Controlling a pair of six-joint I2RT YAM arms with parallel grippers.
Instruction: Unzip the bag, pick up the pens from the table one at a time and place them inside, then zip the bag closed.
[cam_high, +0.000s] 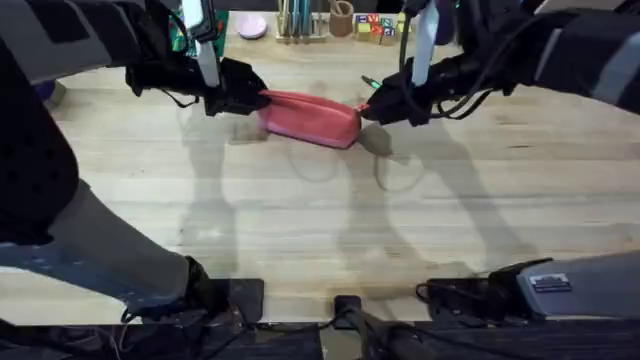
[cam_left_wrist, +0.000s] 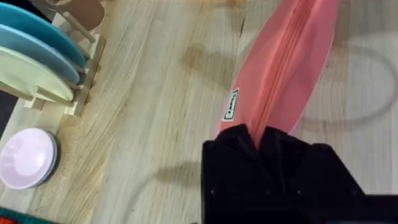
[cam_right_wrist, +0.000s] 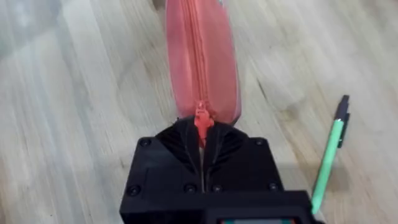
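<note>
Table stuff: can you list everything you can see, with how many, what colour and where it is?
bag: one, coral pink, zipper closed, far middle of the table, held at both ends
pen: one, green with dark tip, on the table beside the bag's right end
plates: three, blue and pale green, upright in a wooden rack
bowl: one, pink, near the rack
blocks: a few, coloured, far edge
table: one, light wood
left pincer: one, black, shut on the bag's left end
right pincer: one, black, shut at the zipper pull
</note>
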